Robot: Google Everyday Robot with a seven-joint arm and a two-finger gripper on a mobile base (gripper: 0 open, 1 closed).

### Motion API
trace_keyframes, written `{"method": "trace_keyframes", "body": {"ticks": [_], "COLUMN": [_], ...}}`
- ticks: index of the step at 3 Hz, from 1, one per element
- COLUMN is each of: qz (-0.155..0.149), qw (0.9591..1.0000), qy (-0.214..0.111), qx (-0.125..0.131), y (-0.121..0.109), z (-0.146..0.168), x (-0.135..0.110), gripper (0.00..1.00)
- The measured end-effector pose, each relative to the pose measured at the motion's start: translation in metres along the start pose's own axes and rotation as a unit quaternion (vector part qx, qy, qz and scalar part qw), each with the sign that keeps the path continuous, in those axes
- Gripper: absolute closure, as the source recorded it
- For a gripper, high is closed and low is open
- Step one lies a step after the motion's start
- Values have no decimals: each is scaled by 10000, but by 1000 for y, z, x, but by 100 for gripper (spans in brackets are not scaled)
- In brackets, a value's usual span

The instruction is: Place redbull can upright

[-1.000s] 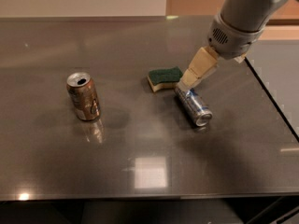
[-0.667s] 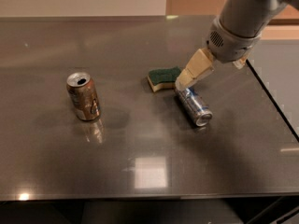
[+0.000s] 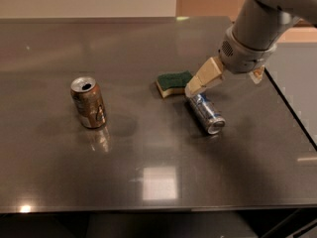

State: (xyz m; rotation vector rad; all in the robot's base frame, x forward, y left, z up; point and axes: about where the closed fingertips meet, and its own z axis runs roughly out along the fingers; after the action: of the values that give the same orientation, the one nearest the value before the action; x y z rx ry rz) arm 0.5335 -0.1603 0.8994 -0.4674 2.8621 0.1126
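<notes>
The redbull can (image 3: 206, 114) is slim and silver with blue patches. It lies on its side on the dark table (image 3: 158, 148), right of centre, with one shiny end facing the front right. My gripper (image 3: 223, 82) hangs just above the can's far end. It is open and holds nothing. One beige finger (image 3: 202, 78) slants down to the left, and its tip is close over the can's far end and beside a sponge. The other finger (image 3: 256, 75) shows only as a short stub behind the wrist.
A green and yellow sponge (image 3: 173, 83) lies just left of the can's far end. A wider brownish-gold can (image 3: 88, 102) stands upright at the left, its top open. The table's right edge (image 3: 292, 113) runs close past the arm.
My gripper has shifted slightly to the left, bringing the slanted finger's tip closer to the sponge. The redbull can, the sponge and the gold can have not moved.
</notes>
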Motion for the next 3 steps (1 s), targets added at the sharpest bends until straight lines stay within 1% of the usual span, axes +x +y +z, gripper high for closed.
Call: {"method": "trace_keyframes", "body": {"ticks": [1,3], "qz": [43,-252], "qw": [9999,9990], "qy": [112,367], "qx": [37,-68], "y": [-2,8], "z": [12,39], "x": [-5,-22], "gripper": [0,0]}}
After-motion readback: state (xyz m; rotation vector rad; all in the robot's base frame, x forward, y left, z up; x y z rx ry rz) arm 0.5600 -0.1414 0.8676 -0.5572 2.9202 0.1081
